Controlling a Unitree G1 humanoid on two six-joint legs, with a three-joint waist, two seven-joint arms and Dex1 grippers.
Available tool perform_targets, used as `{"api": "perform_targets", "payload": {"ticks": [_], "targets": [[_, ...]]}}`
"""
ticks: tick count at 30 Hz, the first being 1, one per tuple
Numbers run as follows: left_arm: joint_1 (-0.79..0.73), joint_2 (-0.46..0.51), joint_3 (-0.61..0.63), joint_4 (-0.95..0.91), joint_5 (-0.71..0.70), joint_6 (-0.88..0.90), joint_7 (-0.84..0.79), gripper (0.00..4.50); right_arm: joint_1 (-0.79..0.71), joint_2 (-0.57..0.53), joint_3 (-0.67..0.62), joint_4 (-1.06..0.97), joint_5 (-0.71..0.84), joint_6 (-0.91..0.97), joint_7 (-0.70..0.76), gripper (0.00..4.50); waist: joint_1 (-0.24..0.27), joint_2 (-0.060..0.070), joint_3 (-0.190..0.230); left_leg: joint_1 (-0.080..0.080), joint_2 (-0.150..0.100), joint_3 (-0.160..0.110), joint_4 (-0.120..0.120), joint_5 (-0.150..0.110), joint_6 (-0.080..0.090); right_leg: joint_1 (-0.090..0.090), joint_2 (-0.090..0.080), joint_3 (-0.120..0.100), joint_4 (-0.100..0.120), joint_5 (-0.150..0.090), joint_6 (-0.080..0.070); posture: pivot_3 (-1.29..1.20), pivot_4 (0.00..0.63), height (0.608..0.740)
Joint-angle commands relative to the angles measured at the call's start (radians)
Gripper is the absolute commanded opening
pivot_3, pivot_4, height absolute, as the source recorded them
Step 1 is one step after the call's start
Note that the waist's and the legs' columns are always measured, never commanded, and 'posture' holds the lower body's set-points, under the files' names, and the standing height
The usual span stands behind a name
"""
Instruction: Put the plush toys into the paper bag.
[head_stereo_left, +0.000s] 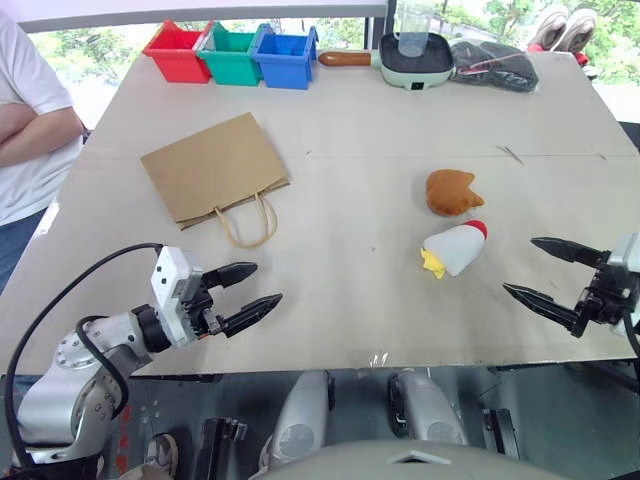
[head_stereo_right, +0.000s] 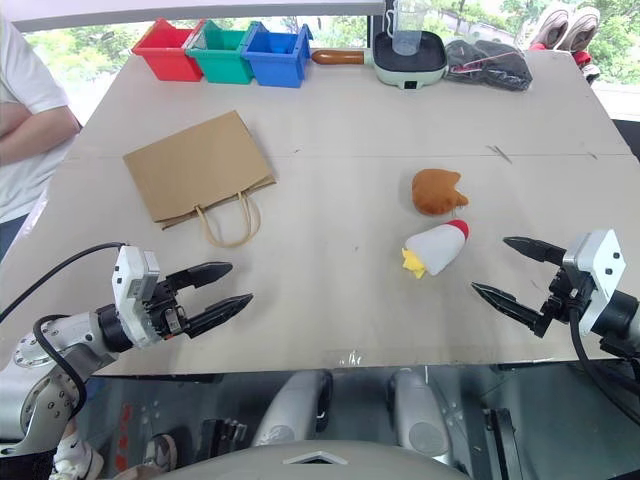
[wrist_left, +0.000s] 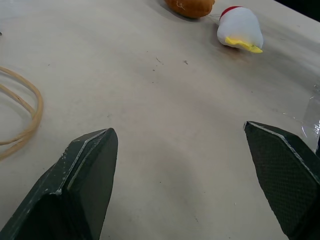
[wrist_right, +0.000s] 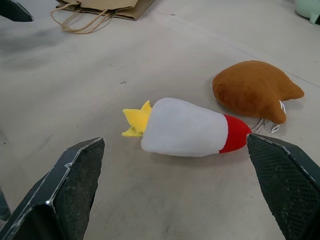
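The brown paper bag (head_stereo_left: 215, 166) lies flat on the table's left half, its cord handles (head_stereo_left: 246, 222) toward me. Right of the middle lies the orange-brown plush toy (head_stereo_left: 451, 191), and just in front of it the white plush toy (head_stereo_left: 455, 248) with a red end and yellow bits rests on its side. My left gripper (head_stereo_left: 249, 292) hovers open over the near left edge, well short of the bag. On the near right my right gripper (head_stereo_left: 537, 268) is open and empty, a short way right of the white toy (wrist_right: 186, 128).
Red (head_stereo_left: 178, 53), green (head_stereo_left: 230, 56) and blue (head_stereo_left: 285, 57) bins line the far edge, beside a small pan (head_stereo_left: 415, 58) holding a clear cup, with a dark bag (head_stereo_left: 494, 64) next to the pan. A person (head_stereo_left: 25, 130) stands at the table's left side.
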Motion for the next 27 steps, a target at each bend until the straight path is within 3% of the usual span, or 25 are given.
{"api": "perform_targets", "payload": {"ticks": [1, 7, 10, 16, 21, 27], "targets": [[-0.047, 0.006, 0.025, 0.004, -0.012, -0.009, 0.022, 4.35, -0.020, 0.026, 0.003, -0.043, 0.006, -0.032, -0.028, 4.43, 0.000, 0.000, 0.000, 0.000, 0.000, 0.000, 0.000, 0.000, 0.000, 0.000, 0.000, 0.000, 0.000, 0.000, 0.000, 0.00, 0.150, 0.740], [-0.187, 0.069, 0.125, 0.192, 0.014, -0.025, 0.049, 4.35, -0.073, 0.120, 0.138, -0.131, -0.011, -0.076, -0.088, 4.43, -0.004, 0.001, 0.000, 0.000, 0.004, -0.001, 0.002, 0.000, 0.000, 0.000, 0.004, -0.001, 0.002, 0.000, 0.000, 0.00, 0.150, 0.740], [-0.206, 0.131, 0.120, 0.287, 0.112, -0.151, -0.005, 4.35, -0.061, 0.125, 0.166, -0.162, -0.016, -0.083, -0.094, 4.43, -0.003, 0.000, 0.000, 0.000, 0.003, 0.001, 0.001, 0.000, 0.000, -0.001, 0.004, 0.001, 0.000, 0.000, 0.000, 0.00, 0.150, 0.740], [-0.346, 0.245, -0.020, 0.617, 0.472, -0.699, -0.024, 4.35, -0.042, 0.136, 0.226, -0.199, -0.035, -0.094, -0.113, 4.43, 0.007, 0.000, 0.000, -0.001, 0.002, -0.001, -0.001, 0.000, 0.000, -0.002, 0.003, 0.000, 0.000, 0.000, -0.001, 0.00, 0.150, 0.740], [-0.467, 0.212, -0.130, 0.765, 0.616, -0.941, 0.036, 4.35, -0.029, 0.141, 0.231, -0.213, -0.043, -0.104, -0.139, 4.43, 0.004, -0.001, 0.000, 0.000, 0.001, 0.003, 0.000, 0.000, 0.000, -0.002, 0.001, 0.002, 0.000, 0.001, 0.000, 0.00, 0.150, 0.740], [-0.562, 0.182, -0.230, 0.901, 0.731, -1.107, 0.125, 4.35, -0.003, 0.155, 0.250, -0.236, -0.073, -0.119, -0.178, 4.43, -0.003, -0.001, -0.001, -0.001, 0.001, 0.002, 0.000, 0.000, 0.000, -0.002, 0.001, 0.001, 0.001, 0.001, 0.000, 0.00, 0.150, 0.740]]}}
